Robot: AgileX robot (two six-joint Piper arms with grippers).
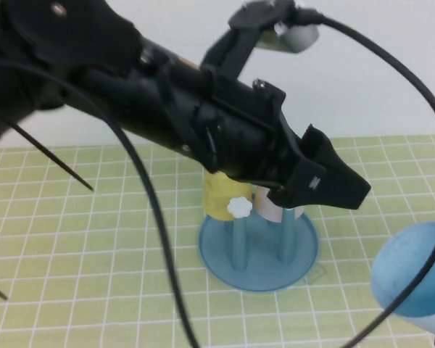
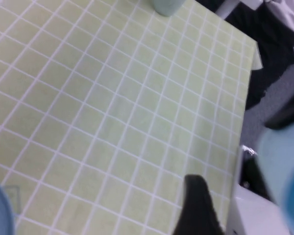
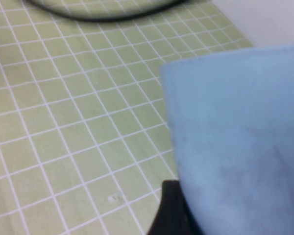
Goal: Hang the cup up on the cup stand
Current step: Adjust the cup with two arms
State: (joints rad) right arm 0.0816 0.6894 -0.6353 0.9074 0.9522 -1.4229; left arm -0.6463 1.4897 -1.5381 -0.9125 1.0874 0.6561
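A matt, light blue plastic surface with faint dark scuffs is shown by the cup [image 3: 235, 142], close against the jaws of the right gripper. The cup stand [image 1: 259, 255] below the jaws of the left gripper [image 1: 326, 181] is seen as smooth, slightly translucent teal plastic with a white plastic flower cap [image 1: 239, 208]. The counter [image 2: 112, 107] is covered by a matt green sheet with white grid lines. The left gripper's shell looks matt black.

Cup stand [image 1: 259, 255] at desk [image 1: 72, 239] centre. Left claw [image 1: 326, 185] over stand. Cup [image 1: 409, 272] at 4 o'clock, in right claw, near desk front edge.
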